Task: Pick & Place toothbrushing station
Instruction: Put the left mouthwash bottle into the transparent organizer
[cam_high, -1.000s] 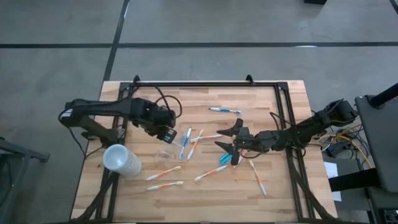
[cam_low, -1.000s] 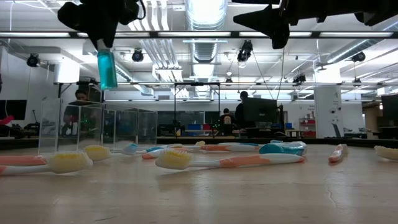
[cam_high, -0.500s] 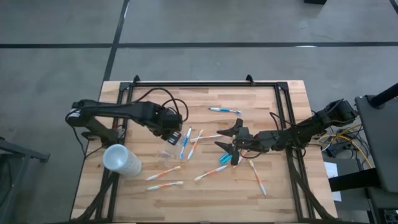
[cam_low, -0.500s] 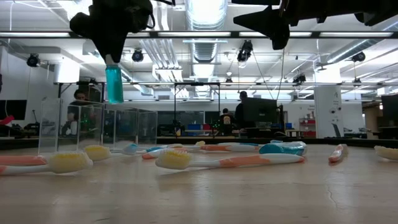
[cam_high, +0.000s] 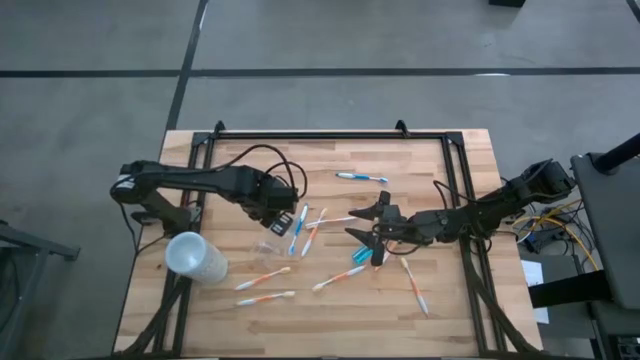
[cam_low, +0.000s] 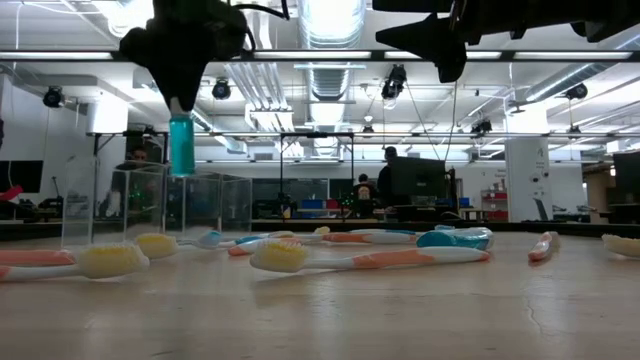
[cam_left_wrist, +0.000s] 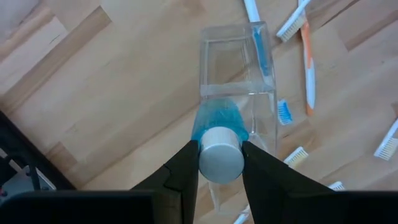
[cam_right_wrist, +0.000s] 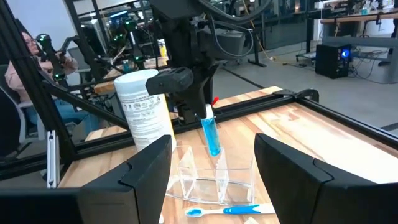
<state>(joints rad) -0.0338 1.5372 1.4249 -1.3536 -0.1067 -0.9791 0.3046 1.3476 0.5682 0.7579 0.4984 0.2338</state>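
Above clear divided box: left gripper (cam_left_wrist: 220, 163) clamped on toothpaste tube (cam_left_wrist: 216, 127), undelivered; right gripper (cam_high: 366, 222) apart, idle; toothbrushes (cam_high: 264, 277) all still loose on table.

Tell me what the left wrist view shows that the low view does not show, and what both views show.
Only the left wrist view shows the toothpaste tube's silver cap. Only the low view shows the open right gripper overhead and the room behind. Both show the left gripper shut on the blue toothpaste tube, above toothbrushes and the clear divided box.
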